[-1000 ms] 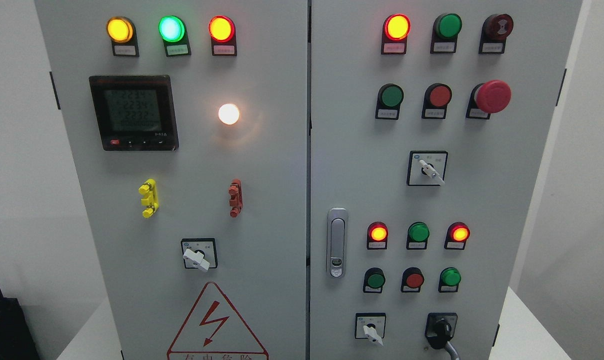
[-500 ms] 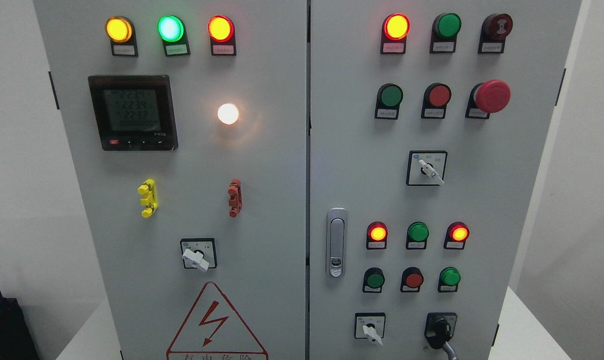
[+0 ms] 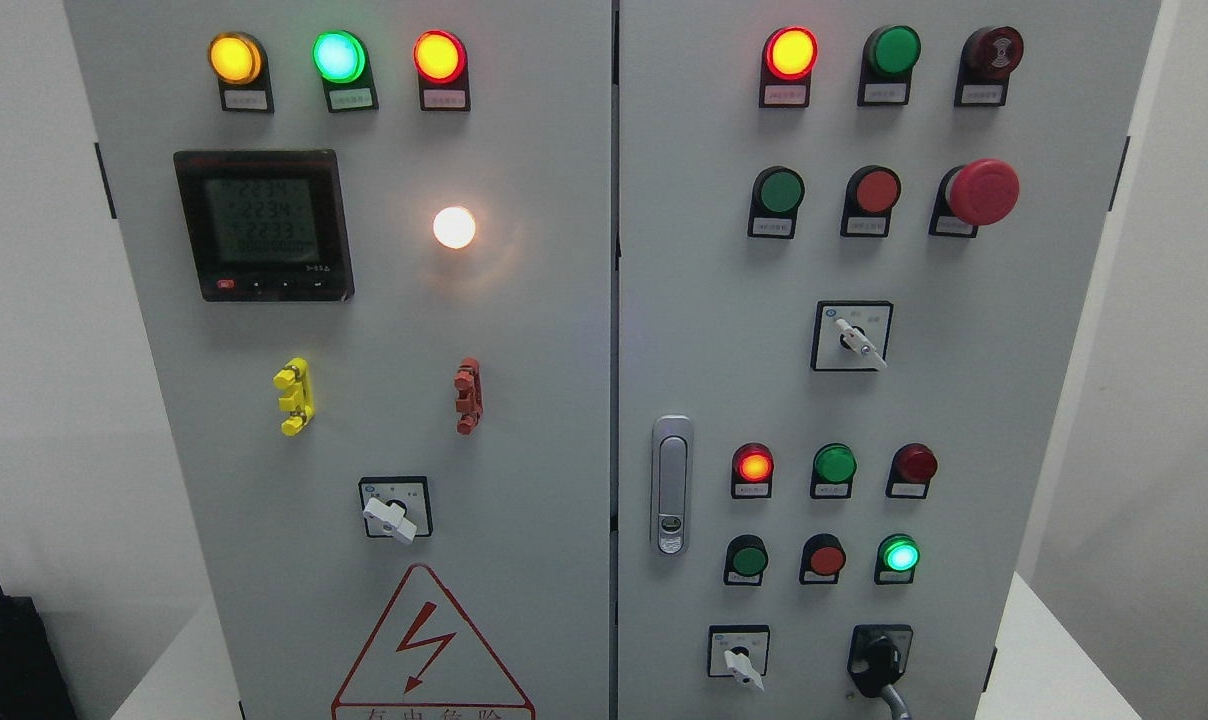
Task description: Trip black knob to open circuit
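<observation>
The black knob sits on its black square plate at the bottom right of the grey cabinet's right door, with its handle pointing down and to the left. A thin grey curved part rises from the bottom edge and touches the knob's underside. Too little of it shows to tell whether it belongs to my right hand. The left hand is out of the picture. Above the knob, the green lamp glows and the red lamp is dark.
A white-handled selector sits left of the knob, with another higher up and a third on the left door. A silver door latch, a red mushroom button and a meter stand out from the panel.
The right red lamp in the row above the knob went dark and the green lamp below it lit up. The view drifted slightly, so the panel sits a little further left.
</observation>
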Controlling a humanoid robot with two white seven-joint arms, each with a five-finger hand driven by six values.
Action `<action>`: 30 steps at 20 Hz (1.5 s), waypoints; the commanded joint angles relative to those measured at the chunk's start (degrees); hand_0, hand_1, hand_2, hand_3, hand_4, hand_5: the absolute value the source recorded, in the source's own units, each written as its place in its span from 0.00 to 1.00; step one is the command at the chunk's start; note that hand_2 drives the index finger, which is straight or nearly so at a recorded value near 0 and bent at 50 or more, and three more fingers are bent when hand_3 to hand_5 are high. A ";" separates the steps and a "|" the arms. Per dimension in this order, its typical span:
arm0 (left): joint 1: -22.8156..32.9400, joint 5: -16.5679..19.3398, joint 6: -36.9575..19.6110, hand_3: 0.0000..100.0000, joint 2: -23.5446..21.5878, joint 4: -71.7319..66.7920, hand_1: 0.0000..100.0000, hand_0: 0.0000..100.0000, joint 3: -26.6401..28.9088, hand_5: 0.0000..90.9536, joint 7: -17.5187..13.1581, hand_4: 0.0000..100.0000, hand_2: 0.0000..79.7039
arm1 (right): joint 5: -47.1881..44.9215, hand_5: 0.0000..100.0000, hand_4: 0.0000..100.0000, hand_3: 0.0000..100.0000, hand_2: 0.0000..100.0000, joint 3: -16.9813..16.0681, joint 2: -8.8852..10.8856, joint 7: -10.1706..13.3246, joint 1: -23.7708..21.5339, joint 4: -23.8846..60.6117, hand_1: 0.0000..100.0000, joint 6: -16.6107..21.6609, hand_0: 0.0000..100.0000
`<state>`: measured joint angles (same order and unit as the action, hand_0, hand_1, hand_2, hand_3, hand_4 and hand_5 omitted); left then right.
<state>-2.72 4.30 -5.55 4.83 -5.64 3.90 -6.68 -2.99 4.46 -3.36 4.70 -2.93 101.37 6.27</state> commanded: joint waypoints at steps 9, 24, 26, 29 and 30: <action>0.00 0.00 0.02 0.00 0.00 0.89 0.39 0.12 0.05 0.00 0.00 0.00 0.00 | -1.23 1.00 1.00 1.00 0.00 0.73 -0.07 -0.31 0.03 0.76 0.00 0.58 0.00; 0.00 0.00 0.02 0.00 0.00 0.89 0.39 0.12 0.05 0.00 0.00 0.00 0.00 | -1.67 1.00 1.00 1.00 0.00 0.12 0.63 -0.22 -0.06 0.50 0.00 0.49 0.00; 0.00 0.00 0.02 0.00 0.00 0.89 0.39 0.12 0.05 0.00 0.00 0.00 0.00 | -1.67 1.00 1.00 1.00 0.00 -0.06 0.72 -0.22 -0.24 0.50 0.00 0.49 0.00; 0.00 0.00 0.02 0.00 0.00 0.89 0.39 0.12 -0.03 0.00 0.00 0.00 0.00 | -1.67 1.00 1.00 1.00 0.00 -0.24 0.81 -0.22 -0.50 0.50 0.00 0.49 0.00; 0.00 0.00 0.02 0.00 0.00 0.89 0.39 0.12 -0.03 0.00 0.00 0.00 0.00 | -1.75 1.00 1.00 1.00 0.00 -0.24 0.81 -0.22 -0.59 0.50 0.00 0.49 0.00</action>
<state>-2.72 4.31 -5.56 4.83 -5.64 3.91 -6.68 -4.59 4.74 -3.00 4.54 -3.12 101.94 6.51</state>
